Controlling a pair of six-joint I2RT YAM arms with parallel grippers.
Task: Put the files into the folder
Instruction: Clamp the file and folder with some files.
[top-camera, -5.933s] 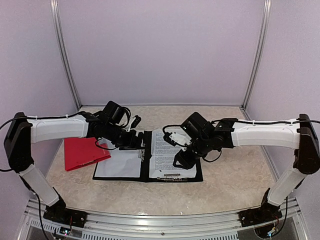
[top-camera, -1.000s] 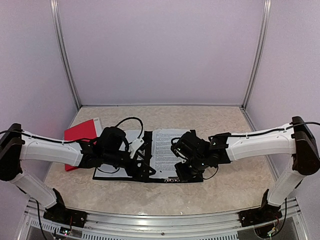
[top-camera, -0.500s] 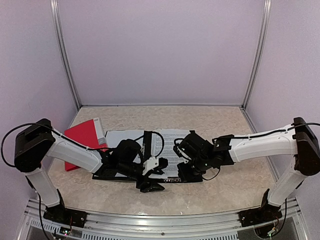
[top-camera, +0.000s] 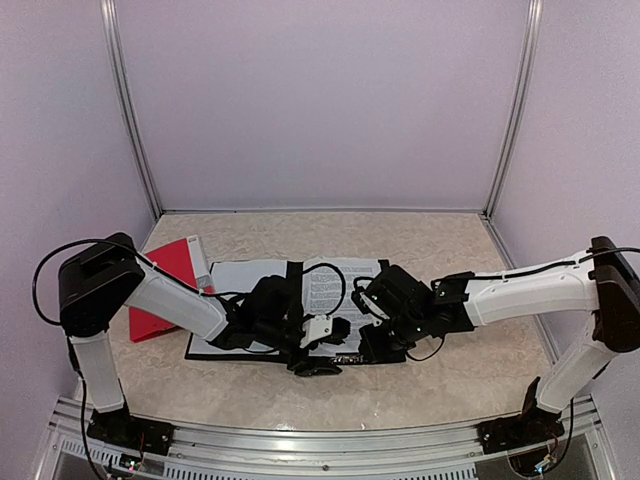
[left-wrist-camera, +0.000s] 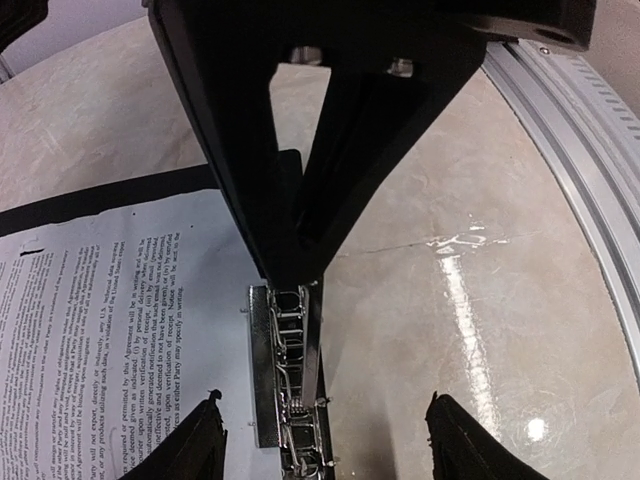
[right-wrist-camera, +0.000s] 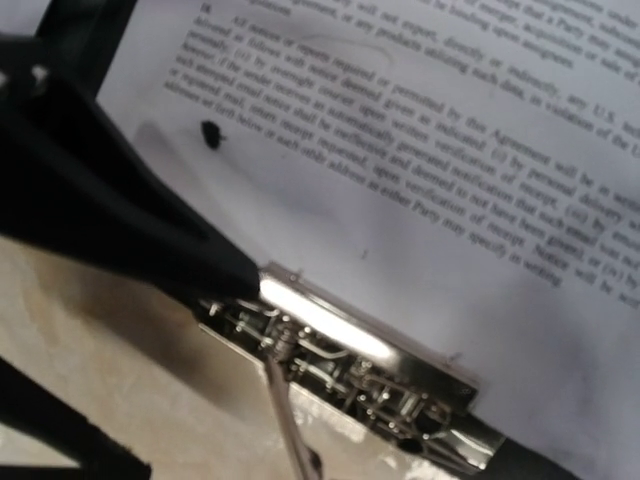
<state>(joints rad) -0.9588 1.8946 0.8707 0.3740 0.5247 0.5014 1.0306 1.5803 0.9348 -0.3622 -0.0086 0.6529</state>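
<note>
**Both grippers meet at the folder's clip**

A black folder (top-camera: 294, 278) lies open on the table (top-camera: 460, 250), midway between its left and right edges and closer to the near edge than the far one. The files rest on the folder's two halves. A sheet of dense black text (left-wrist-camera: 110, 300) covers the right half, and a white sheet (top-camera: 240, 275) lies on the left half. A metal clip (left-wrist-camera: 290, 385) sits at the near edge of the right half, over the bottom margin of the printed sheet.

The left gripper (left-wrist-camera: 322, 425) hangs over that near edge with its fingers apart. They straddle the clip, one on each side, and neither touches it. The right gripper (right-wrist-camera: 230, 258) has its fingers together, and their tip is down against one end of the clip. From these views it seems to press on the metal, but whether it pinches any part of it cannot be told.

A red folder (top-camera: 165, 275) lies near the table's left edge, just beside the black folder's left half and partly behind the left arm.
</note>
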